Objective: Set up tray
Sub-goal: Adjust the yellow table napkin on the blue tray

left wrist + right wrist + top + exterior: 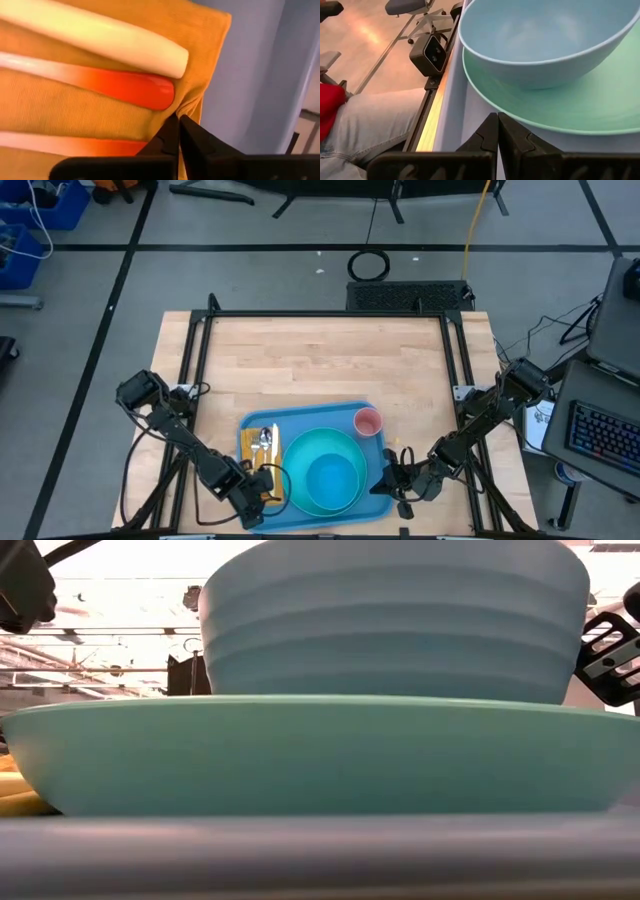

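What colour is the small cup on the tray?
Pink; the cup shows best in the high view.

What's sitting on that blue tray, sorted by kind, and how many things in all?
Plate: 1
Bowl: 1
Cup: 1
Napkin: 1
Cutlery pieces on the napkin: 3 handles show in the left wrist view
Total on the tray: 7

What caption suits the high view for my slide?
Blue tray holds plate, bowl, pink cup, cutlery on napkin; both grippers shut at its near corners.
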